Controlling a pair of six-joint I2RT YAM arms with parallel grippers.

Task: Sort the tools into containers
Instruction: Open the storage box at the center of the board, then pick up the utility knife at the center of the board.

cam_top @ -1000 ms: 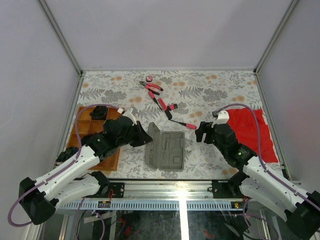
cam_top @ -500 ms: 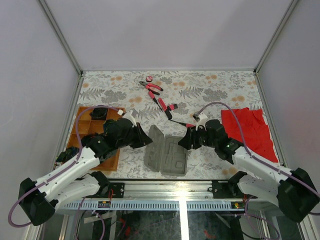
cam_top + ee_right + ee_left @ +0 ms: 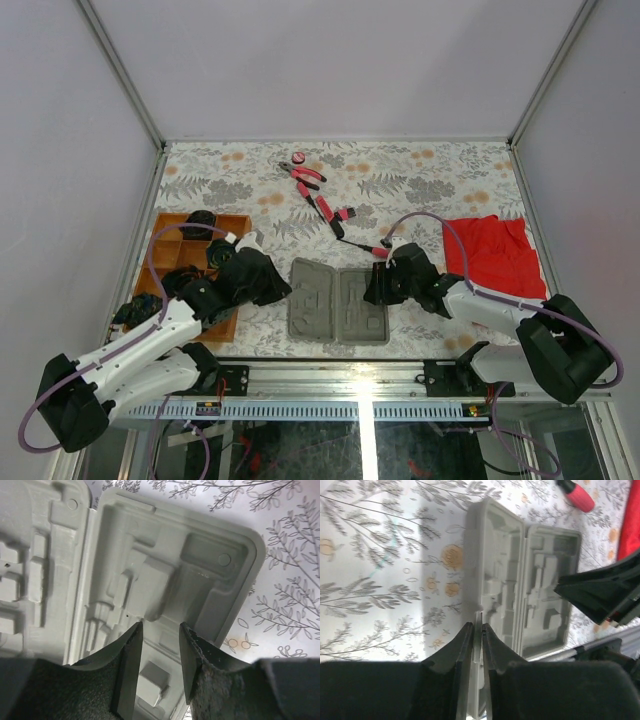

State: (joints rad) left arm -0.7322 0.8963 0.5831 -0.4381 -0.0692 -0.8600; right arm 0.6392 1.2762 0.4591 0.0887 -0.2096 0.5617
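Observation:
The grey case [image 3: 338,305] lies open near the front edge, its left half still tilted up a little and its moulded recesses empty. My left gripper [image 3: 283,291] is nearly shut, pinching the thin rim of the case's left half [image 3: 495,575], seen between the jaws in the left wrist view [image 3: 477,627]. My right gripper [image 3: 372,290] is open and empty, low over the right half [image 3: 165,570], with its jaws [image 3: 160,630] apart. The pink disc [image 3: 298,157], pliers [image 3: 304,176], short bits [image 3: 335,213] and a screwdriver [image 3: 366,247] lie behind the case. The wooden tray [image 3: 170,255] is at the left.
The red cloth [image 3: 497,255] lies at the right of the table. A dark object [image 3: 200,222] sits in a far compartment of the wooden tray. White walls close in the floral table on three sides.
The case's left half has gone from half-raised to only a little tilted up. My right gripper moved left from the cloth to over the case's right half. My left gripper shifted down-left.

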